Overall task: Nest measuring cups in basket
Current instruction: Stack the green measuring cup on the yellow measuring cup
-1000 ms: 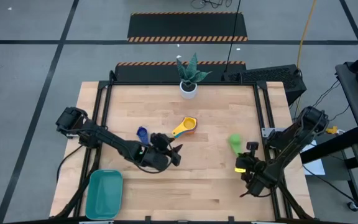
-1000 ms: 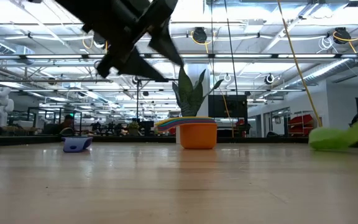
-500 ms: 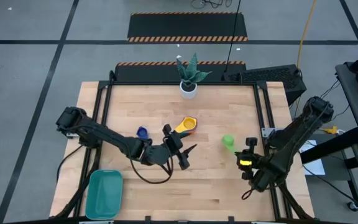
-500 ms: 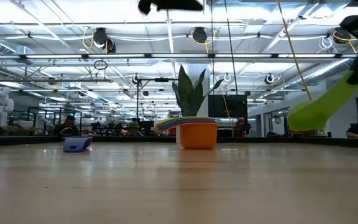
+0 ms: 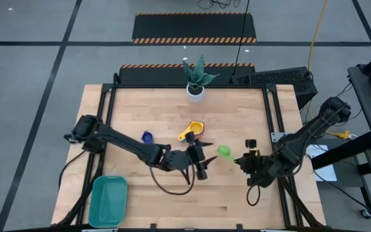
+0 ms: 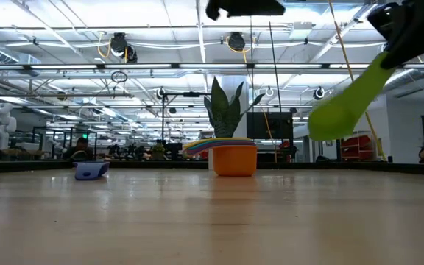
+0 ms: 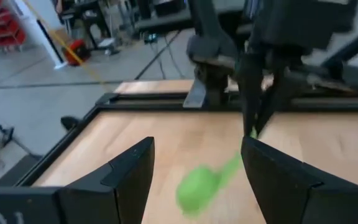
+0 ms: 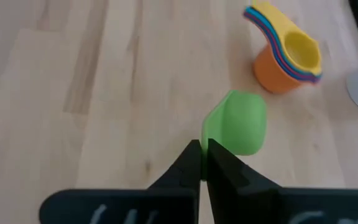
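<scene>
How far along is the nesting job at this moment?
Done: several cups sit nested in the orange plastic cup stack mid-table. In hand: the right gripper holds the green plastic measuring cup by its handle in the air; the open left gripper is beside it. Left: the small navy cup lies apart, and the teal rectangular basket is empty.

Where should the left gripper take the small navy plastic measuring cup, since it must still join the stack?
Probably by its short flat handle, coming from above: the small navy plastic measuring cup lies alone on the wooden table, apart from the orange-and-yellow nested stack, so nothing crowds it. Which way the handle points is unclear.
</scene>
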`<state>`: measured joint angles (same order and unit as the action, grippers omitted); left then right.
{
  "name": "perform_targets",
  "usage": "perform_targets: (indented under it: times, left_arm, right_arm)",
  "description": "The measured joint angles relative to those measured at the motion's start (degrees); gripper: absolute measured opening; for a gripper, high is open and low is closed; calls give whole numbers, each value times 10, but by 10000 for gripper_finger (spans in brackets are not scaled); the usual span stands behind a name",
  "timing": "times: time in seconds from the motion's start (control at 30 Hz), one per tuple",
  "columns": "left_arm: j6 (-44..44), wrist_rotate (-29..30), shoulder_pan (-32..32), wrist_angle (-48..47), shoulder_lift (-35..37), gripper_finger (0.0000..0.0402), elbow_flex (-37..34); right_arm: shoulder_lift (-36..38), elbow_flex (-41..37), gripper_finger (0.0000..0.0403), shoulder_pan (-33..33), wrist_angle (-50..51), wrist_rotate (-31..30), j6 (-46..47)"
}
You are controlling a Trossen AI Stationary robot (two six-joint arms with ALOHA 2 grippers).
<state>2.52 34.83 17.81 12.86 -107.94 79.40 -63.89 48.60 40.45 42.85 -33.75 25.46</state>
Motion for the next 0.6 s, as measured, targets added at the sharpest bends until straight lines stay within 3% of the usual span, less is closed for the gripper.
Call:
perform_targets:
  times: [0.3, 0.6]
  left_arm:
    - [-49, -95, -24, -10, -16, 244, 0]
    - [3, -101, -38, -44, -16, 244, 0]
  right_arm:
    - [-4, 0, 0, -28, -44, 10, -95]
    - [-3, 0, 0, -99, -110, 35, -185]
